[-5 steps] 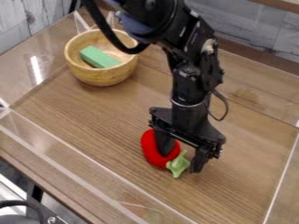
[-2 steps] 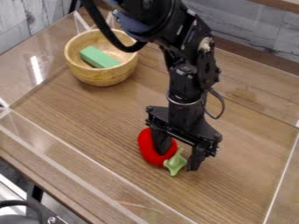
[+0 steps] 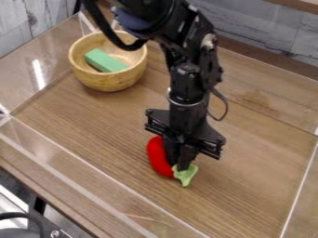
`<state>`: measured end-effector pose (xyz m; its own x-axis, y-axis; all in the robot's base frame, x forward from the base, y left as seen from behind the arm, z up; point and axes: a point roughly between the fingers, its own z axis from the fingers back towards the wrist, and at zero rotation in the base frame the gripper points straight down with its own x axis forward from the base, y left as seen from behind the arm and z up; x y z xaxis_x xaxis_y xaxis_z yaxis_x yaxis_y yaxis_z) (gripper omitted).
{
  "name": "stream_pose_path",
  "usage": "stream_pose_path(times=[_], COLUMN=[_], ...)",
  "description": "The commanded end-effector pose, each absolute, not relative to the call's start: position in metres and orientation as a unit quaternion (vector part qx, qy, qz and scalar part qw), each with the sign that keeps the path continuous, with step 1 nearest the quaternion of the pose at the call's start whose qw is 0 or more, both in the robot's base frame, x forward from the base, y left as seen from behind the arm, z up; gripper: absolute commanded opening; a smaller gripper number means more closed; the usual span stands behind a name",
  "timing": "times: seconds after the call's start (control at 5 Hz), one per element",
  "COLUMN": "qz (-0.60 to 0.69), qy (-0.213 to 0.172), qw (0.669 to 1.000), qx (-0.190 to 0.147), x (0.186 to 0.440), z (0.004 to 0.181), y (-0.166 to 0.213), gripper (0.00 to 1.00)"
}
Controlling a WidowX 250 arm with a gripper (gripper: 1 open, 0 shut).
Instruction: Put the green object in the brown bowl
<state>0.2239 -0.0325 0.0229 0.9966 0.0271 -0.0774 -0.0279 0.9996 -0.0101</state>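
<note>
The gripper (image 3: 177, 156) sat low at the centre of the frame, its fingers drawn in close around the red vegetable (image 3: 161, 158); whether it gripped it firmly could not be told. The vegetable's green end (image 3: 185, 174) poked out below. At upper left, the brown bowl (image 3: 107, 82) held the green object (image 3: 106, 61), against its inner wall. Both stood well apart from the gripper.

Light-brown bowl (image 3: 108, 81), mint-green block (image 3: 104, 61), red vegetable (image 3: 159, 156) with pale-green stem (image 3: 185, 174), black arm (image 3: 188, 70).
</note>
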Motion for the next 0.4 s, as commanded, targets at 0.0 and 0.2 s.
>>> stream_pose_path(times=[0.0,0.2], qz=[0.021,0.027], qy=[0.023,0.0], qw=[0.999,0.999], qx=[-0.01,-0.018], x=[0.227,0.231], z=[0.049,0.081], y=[-0.024,-0.019], gripper=[0.0,0.0])
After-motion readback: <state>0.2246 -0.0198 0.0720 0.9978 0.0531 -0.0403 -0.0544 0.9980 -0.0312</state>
